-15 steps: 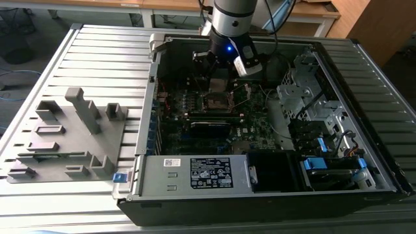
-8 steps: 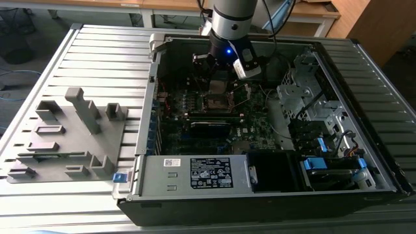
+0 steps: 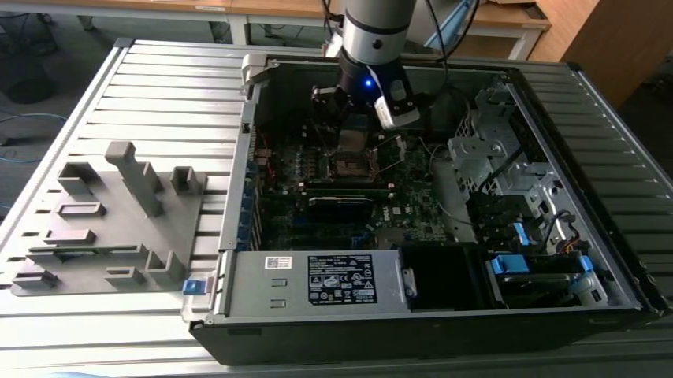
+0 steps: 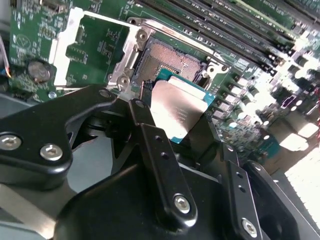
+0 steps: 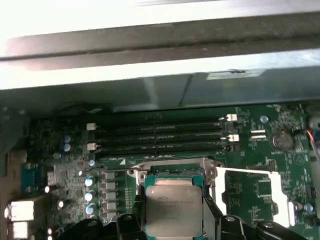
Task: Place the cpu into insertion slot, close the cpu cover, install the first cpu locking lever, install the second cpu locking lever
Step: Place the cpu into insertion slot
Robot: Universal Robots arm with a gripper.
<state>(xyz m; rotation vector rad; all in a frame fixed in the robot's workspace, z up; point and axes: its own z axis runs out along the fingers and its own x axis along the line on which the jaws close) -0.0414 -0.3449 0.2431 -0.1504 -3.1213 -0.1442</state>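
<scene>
While the gripper [image 4: 176, 120] clamps the cpu [image 4: 182, 102] between its fingers by two opposite edges, the chip hangs just above the insertion slot [image 4: 167, 57] and is not yet seated. The cpu cover [image 4: 65, 45] lies flipped open beside the socket. By this evidence, placement is under way. Cover closure and both lever installations are outstanding.

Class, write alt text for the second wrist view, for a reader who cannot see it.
A black end effector grips a square cpu between its fingers, close to the empty insertion slot on a green motherboard, not yet seated. Long memory slots run beyond the socket.
</scene>
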